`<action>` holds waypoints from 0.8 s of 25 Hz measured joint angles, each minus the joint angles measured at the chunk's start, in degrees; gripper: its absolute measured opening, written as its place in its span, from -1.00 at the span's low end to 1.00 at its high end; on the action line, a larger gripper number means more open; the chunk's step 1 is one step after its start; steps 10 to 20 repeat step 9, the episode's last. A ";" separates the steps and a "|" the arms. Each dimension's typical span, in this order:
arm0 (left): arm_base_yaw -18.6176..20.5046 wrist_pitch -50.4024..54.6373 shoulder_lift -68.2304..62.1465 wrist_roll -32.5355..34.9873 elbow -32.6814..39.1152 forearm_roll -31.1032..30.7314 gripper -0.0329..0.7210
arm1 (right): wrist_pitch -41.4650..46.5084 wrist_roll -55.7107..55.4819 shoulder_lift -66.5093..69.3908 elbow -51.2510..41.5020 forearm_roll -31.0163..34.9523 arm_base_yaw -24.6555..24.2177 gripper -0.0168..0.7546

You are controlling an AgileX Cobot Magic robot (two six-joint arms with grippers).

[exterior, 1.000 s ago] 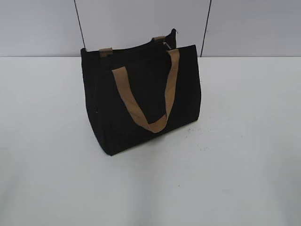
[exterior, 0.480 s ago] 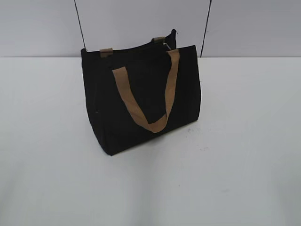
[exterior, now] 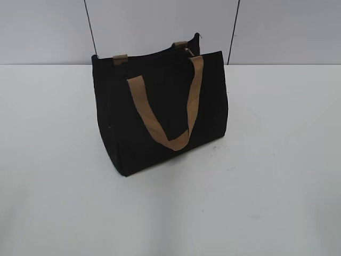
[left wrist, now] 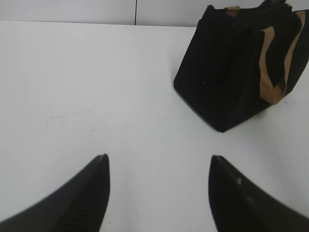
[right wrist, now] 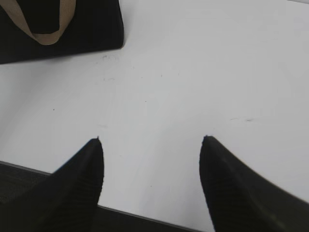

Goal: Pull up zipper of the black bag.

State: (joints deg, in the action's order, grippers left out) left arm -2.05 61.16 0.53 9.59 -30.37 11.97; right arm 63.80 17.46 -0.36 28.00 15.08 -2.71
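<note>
The bag hasn't moved since the earlier frames. Nearest me, both tools sit low over the white surface (exterior: 277,160): left tool (left wrist: 159,162) and right tool (right wrist: 150,140) gape wide, empty. Farther back, black bag (exterior: 160,114) stands upright. Zipper (exterior: 188,50) glints at its top far-right corner. I'd steady the bag w/ one tool, pinch the pull w/ the other. Track mostly hidden; ring too small to make out.

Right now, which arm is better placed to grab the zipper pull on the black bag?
Probably the right. The zipper sits at the right end of the bag top, on that arm's side. Both the left gripper and right gripper are open, clear of the bag.
</note>
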 joint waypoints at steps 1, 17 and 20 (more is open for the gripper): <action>0.00 0.00 0.00 0.00 0.00 0.00 0.37 | 0.00 0.00 0.00 0.00 0.00 0.00 0.30; 0.00 0.00 0.00 0.02 0.00 0.00 0.34 | -0.11 -0.06 0.00 0.00 0.05 0.00 0.30; 0.00 0.00 0.00 0.02 0.00 0.00 0.34 | -0.11 -0.06 0.00 0.00 0.05 0.00 0.30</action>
